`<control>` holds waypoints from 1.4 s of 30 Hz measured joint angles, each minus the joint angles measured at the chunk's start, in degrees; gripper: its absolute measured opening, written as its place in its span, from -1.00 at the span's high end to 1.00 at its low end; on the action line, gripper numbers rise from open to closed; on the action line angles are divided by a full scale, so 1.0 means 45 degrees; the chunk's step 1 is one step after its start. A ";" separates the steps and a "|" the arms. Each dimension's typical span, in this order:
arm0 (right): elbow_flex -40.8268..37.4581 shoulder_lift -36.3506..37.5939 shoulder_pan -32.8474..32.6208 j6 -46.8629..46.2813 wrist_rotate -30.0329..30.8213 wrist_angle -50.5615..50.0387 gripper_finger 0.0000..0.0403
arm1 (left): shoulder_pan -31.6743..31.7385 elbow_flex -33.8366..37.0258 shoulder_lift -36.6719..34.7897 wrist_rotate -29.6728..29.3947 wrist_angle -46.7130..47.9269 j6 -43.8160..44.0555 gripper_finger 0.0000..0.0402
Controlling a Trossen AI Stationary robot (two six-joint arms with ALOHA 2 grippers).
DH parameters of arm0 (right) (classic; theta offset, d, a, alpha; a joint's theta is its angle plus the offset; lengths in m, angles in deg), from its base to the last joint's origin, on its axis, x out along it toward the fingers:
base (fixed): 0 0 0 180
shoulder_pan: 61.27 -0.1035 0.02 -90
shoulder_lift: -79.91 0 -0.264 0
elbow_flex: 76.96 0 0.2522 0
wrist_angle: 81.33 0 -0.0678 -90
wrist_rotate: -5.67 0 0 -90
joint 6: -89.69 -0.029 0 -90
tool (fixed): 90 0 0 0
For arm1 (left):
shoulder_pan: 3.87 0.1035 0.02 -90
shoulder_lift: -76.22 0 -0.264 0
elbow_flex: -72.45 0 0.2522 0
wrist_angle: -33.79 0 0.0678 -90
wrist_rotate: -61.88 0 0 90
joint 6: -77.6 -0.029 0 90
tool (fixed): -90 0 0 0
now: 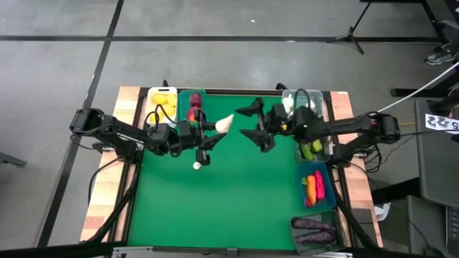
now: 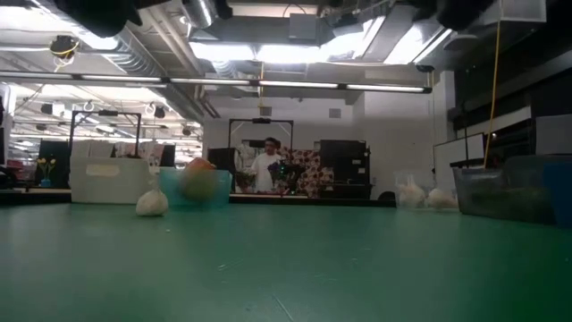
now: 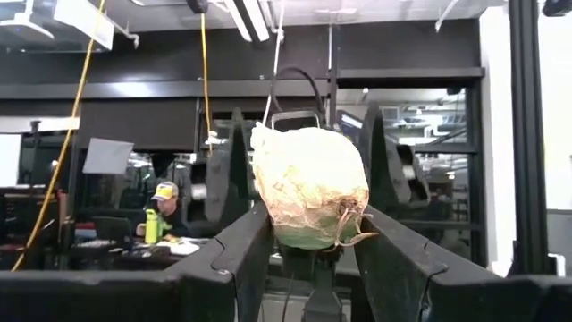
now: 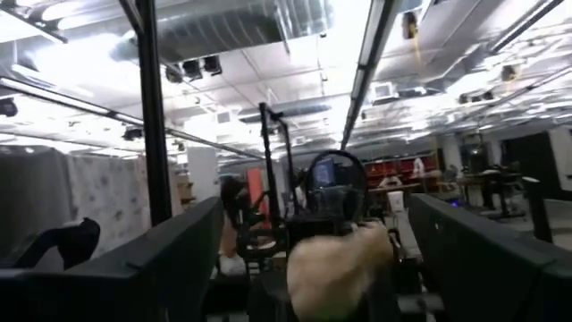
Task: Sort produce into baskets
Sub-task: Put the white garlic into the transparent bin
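Observation:
My left gripper (image 1: 217,130) is shut on a white garlic bulb (image 1: 225,123), held up above the green mat's far middle; the bulb shows in the middle of the left wrist view (image 3: 308,183). My right gripper (image 1: 249,122) is open and faces the bulb from the table's right, a short way off and touching nothing. The bulb shows blurred between its fingers in the right wrist view (image 4: 335,264). A second garlic bulb (image 1: 197,165) lies on the mat, also seen in the low view (image 2: 151,204). My left gripper pinches the garlic bulb's lower sides (image 3: 279,224) between its two fingers, near their free ends. The fingers come about level from the table's left. The bulb is lifted clear of the mat, its root strands (image 3: 353,231) by one finger.
At the far left stand a white bin with lemons (image 1: 163,102) and a teal bin with apples (image 1: 192,107). Along the right edge stand a clear bin with garlic (image 1: 292,100), a dark bin with cucumbers (image 1: 313,148), a blue bin with carrots and chilies (image 1: 315,188) and a bin with eggplants (image 1: 314,231).

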 joint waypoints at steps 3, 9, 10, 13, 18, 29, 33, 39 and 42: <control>0.0929 -0.0442 0.0000 0.0000 -0.0184 -0.0696 -0.77 | 0.0000 0.0000 0.0014 0.0261 -0.0050 -0.0042 0.25; 0.1845 -0.1158 0.0005 0.0010 -0.0482 -0.1302 -0.77 | -0.0112 0.0000 0.0014 0.0328 -0.0247 -0.0568 0.25; 0.1973 -0.1282 0.0005 0.0012 -0.0531 -0.1307 -0.77 | -0.0110 0.0000 0.0014 0.0323 -0.0256 -0.0586 0.25; 0.2216 -0.1674 0.0010 0.0001 -0.0855 -0.1483 -0.77 | -0.0097 0.0000 0.0014 0.0321 -0.0251 -0.0597 0.25; 0.2579 -0.1977 0.0010 -0.0054 -0.1171 -0.1806 -0.77 | -0.0096 0.0005 0.0014 0.0320 -0.0246 -0.0602 0.25; 0.2592 -0.2022 0.0010 -0.0107 -0.1177 -0.2133 -0.36 | -0.0095 0.0005 0.0014 0.0316 -0.0242 -0.0597 0.25; 0.2592 -0.2022 0.0010 -0.0107 -0.1177 -0.2235 -0.06 | -0.0097 0.0005 0.0014 0.0313 -0.0242 -0.0561 0.25; 0.2592 -0.2008 0.0010 -0.0102 -0.1182 -0.2368 0.30 | -0.0093 0.0005 0.0014 0.0282 -0.0066 -0.0529 0.25; 0.2592 -0.2008 0.0010 -0.0102 -0.1181 -0.2406 0.39 | -0.0087 0.0005 0.0009 0.0186 0.0069 -0.0518 0.25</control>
